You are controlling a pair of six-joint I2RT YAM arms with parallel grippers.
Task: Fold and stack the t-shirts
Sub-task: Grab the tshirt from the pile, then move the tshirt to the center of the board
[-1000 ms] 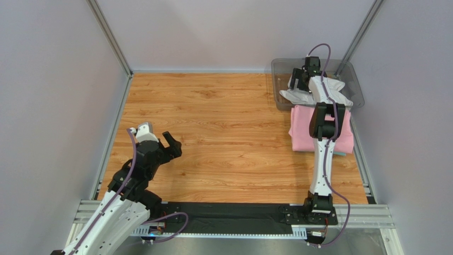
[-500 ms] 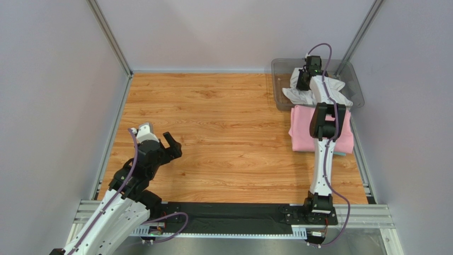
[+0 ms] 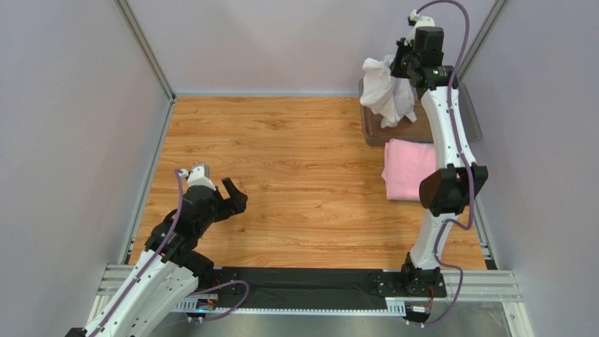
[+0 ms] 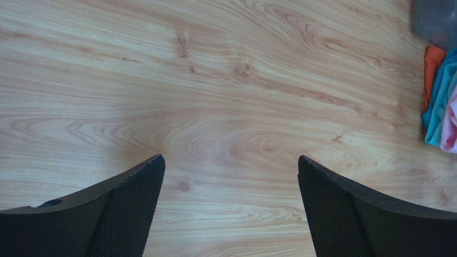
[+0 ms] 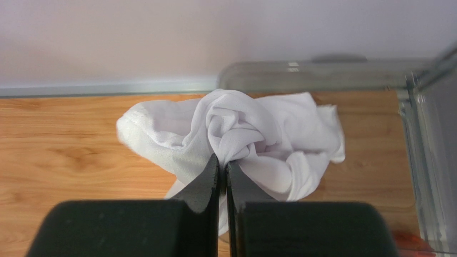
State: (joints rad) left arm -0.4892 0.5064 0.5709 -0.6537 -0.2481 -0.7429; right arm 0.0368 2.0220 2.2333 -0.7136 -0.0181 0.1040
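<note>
A crumpled white t-shirt (image 3: 385,90) hangs in the air over the clear bin (image 3: 472,116) at the back right. My right gripper (image 3: 403,64) is shut on a bunched fold at its top. The right wrist view shows the closed fingertips (image 5: 222,161) pinching the white cloth (image 5: 257,134), with the bin's rim (image 5: 322,67) behind. A folded pink t-shirt (image 3: 410,168) lies on the table just in front of the bin. The left wrist view catches the stack's edge: pink (image 4: 451,126) over teal (image 4: 437,101). My left gripper (image 3: 226,199) hovers open and empty over bare wood (image 4: 230,163) at the near left.
An orange cloth edge (image 4: 432,60) shows beside the teal one. Grey walls with metal posts (image 3: 144,49) close in the wooden table (image 3: 281,161). A black rail (image 3: 302,288) runs along the near edge between the arm bases.
The right gripper closed on the white t-shirt in the bin, then lifted it up out of the bin. The left gripper shifted slightly right and toward the near edge, still open.
</note>
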